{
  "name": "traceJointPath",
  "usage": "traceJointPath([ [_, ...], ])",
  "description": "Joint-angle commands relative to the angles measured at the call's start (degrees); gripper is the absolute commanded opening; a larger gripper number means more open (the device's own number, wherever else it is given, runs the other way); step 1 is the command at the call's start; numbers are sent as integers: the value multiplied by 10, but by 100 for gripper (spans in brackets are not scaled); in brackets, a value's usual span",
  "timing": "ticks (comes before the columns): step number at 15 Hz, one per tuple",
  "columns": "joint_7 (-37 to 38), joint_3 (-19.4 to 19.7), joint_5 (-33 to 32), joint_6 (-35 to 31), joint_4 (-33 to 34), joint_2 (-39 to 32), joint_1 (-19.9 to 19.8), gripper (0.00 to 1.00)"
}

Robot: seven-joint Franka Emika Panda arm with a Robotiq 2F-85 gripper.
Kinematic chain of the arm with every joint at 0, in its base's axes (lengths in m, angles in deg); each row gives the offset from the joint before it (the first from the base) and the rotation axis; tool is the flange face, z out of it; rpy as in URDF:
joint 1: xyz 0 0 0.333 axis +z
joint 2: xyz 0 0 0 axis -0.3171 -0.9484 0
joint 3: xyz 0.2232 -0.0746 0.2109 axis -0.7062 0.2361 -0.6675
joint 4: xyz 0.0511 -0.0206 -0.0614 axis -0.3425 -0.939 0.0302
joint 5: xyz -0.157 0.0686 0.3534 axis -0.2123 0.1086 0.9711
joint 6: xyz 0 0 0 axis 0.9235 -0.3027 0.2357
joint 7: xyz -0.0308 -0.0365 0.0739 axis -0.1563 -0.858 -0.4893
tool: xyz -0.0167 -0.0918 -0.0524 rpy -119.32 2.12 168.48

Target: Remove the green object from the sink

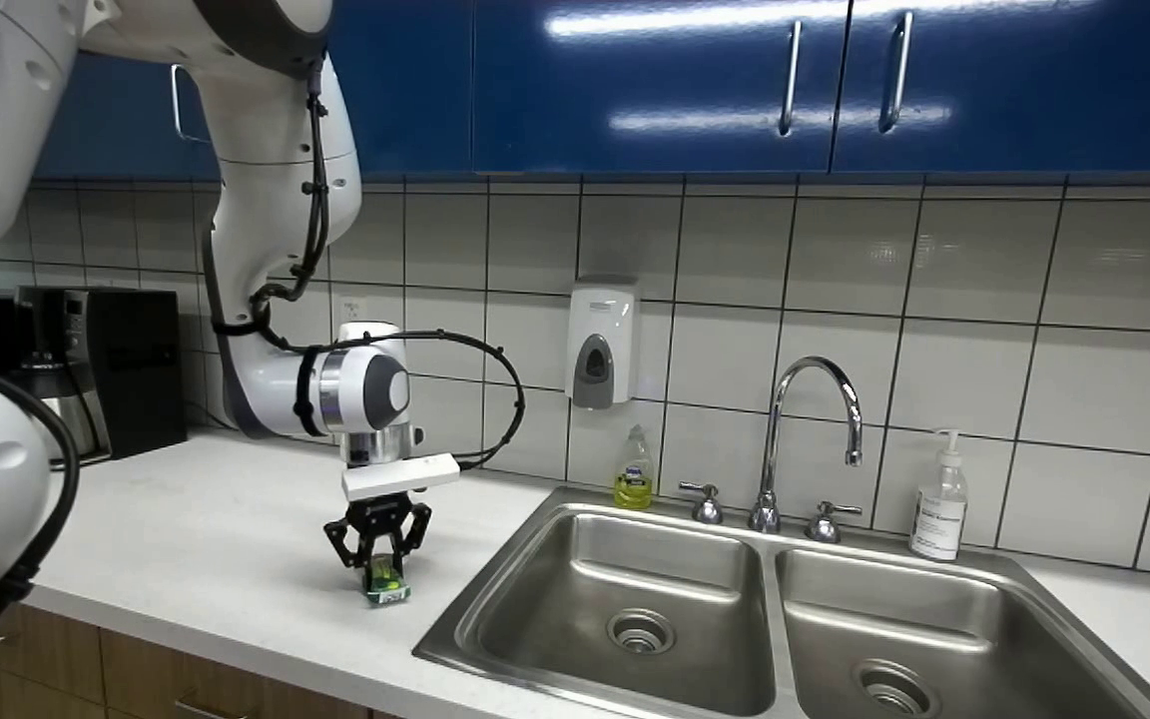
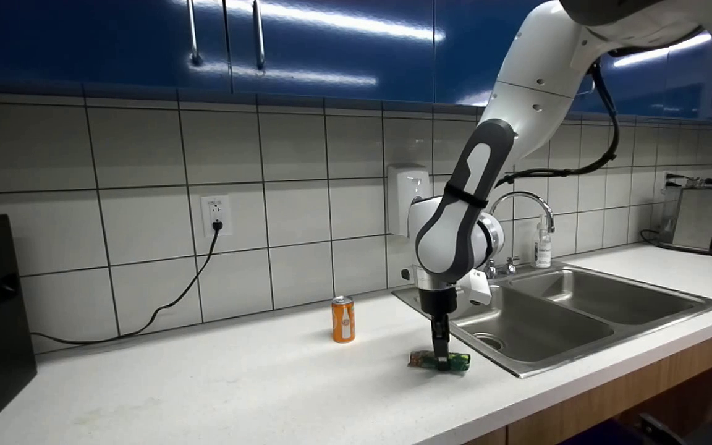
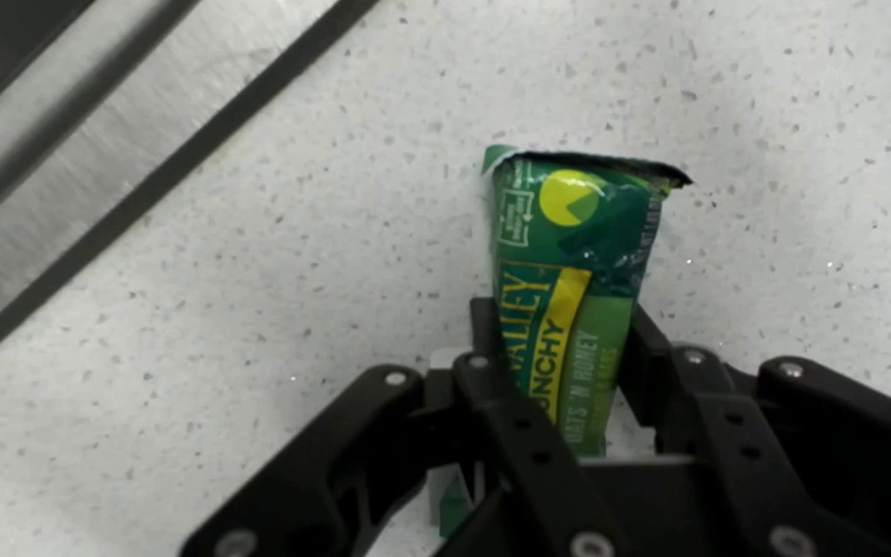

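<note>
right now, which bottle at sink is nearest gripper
The yellow-liquid bottle, same side of the faucet as the gripper; the pump bottle stands opposite.

pretty harsh white glare on the glossy blue cabinets [image 1: 655, 90] in both exterior views, softer highlights in the stainless steel double-basin sink [image 1: 775, 619], wrist view's bright tho

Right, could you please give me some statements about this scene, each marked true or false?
1. The black two-fingered gripper straddles the shiny green snack wrapper. True.
2. The wrapper lies inside the stainless steel double-basin sink. False: it is on or just above the white speckled counter.
3. The small orange can lies on its side. False: it stands upright.
4. The clear bottle of yellow liquid stands at the sink's back edge. True.
5. The white-and-grey dispenser is fixed to the tiled wall. True.
</note>
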Motion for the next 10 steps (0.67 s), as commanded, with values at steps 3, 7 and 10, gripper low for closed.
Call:
traceJointPath([
  [3,-25,-12,19,-1,-7,7,-16,63],
  [7,-23,-11,20,0,-8,11,-17,84],
  [10,-20,-8,17,0,-11,16,-17,100],
])
